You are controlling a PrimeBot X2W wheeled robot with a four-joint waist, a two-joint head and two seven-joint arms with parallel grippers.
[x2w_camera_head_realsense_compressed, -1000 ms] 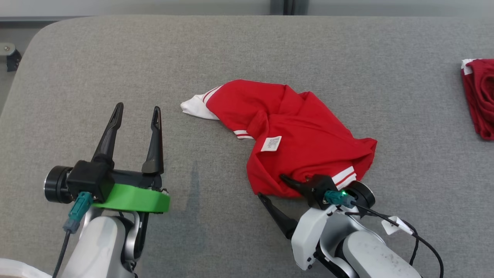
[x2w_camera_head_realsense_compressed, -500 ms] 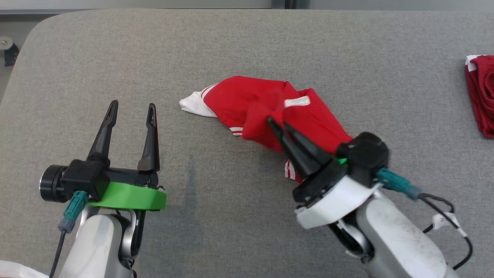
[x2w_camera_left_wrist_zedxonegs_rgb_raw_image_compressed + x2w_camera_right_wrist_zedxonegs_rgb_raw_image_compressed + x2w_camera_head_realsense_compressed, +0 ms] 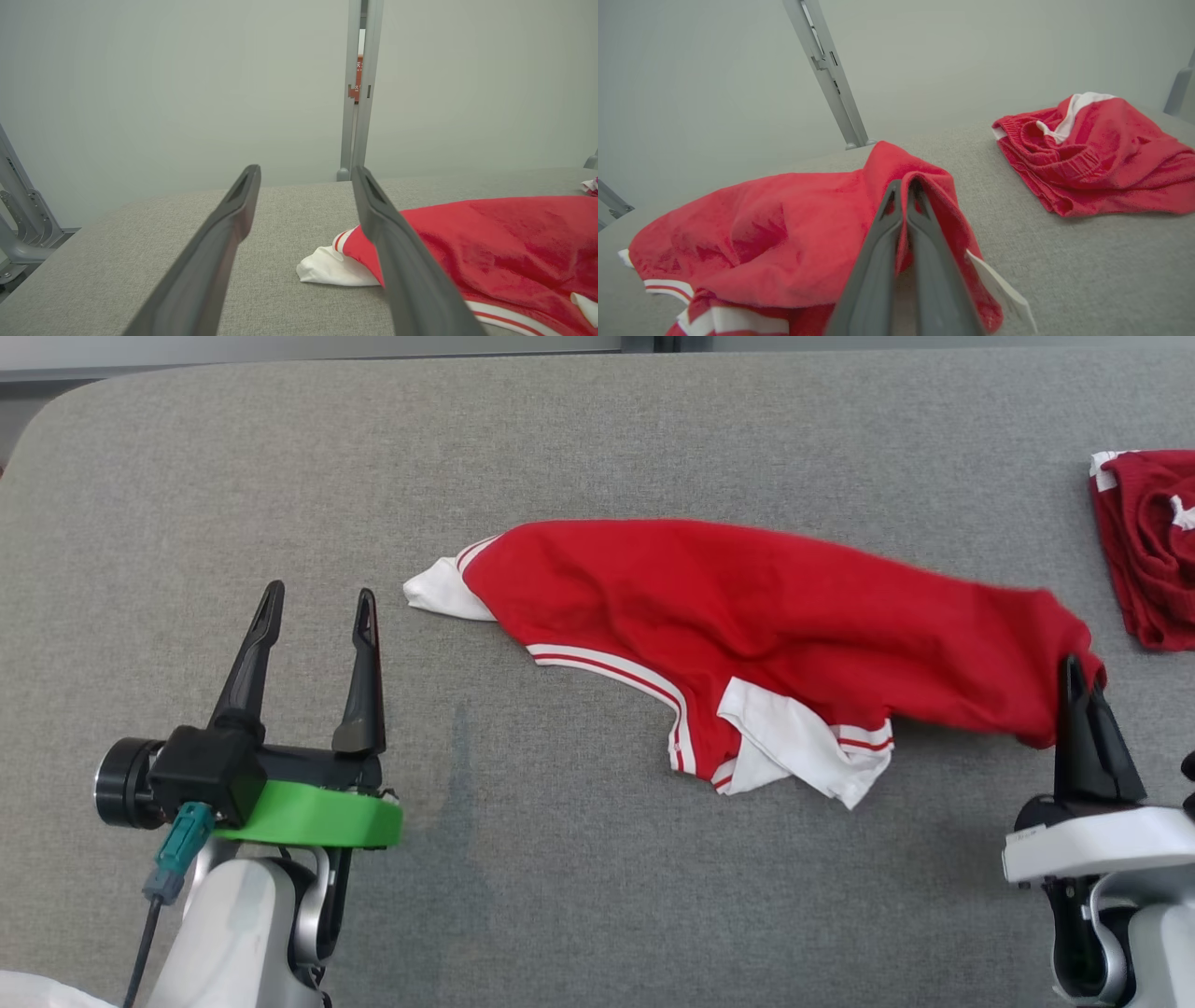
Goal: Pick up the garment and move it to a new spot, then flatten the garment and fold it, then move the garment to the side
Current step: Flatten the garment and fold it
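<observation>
Head view: garment (image 3: 747, 607) lies mid-table (image 3: 597, 429), pulled out into a long band running 9 o'clock to 3 o'clock. It is red, with white-and-red striped trim along its 6 o'clock edge.

Right gripper (image 3: 1075, 672) is at 4 o'clock of the view, fingers pressed together and pinching the garment's 3 o'clock end. Right wrist view agrees: right gripper (image 3: 903, 186) is clamped, with red fabric folded over the tips. The garment (image 3: 775, 233) trails off toward 8 o'clock. A white label (image 3: 1001, 294) hangs off the fabric at 4 o'clock of the fingers. The gripped end looks lifted, with a shadow under it in head view. The rest lies on the table.

The white end (image 3: 434, 597) is the garment's 9 o'clock tip, flat on the table. A white panel (image 3: 794, 751) is folded out at its 5 o'clock edge.

Left gripper (image 3: 319, 593) is at 8 o'clock of head view, fingers spread wide and pointing to 12, nothing between them. It is clear of the garment, with the white end near at 3 o'clock of its tips. In left wrist view, bare table shows between the fingers of the left gripper (image 3: 306, 172). The white end (image 3: 327, 270) and the garment (image 3: 504, 238) sit at 4 o'clock. A grey post (image 3: 357, 93) stands behind the table's far edge at 12.

A second garment (image 3: 1144, 560), darker red and bunched, is at the 2 o'clock edge of head view. Right wrist view shows it (image 3: 1092, 149) at 2 o'clock, with bare table between it and the gripped end.
</observation>
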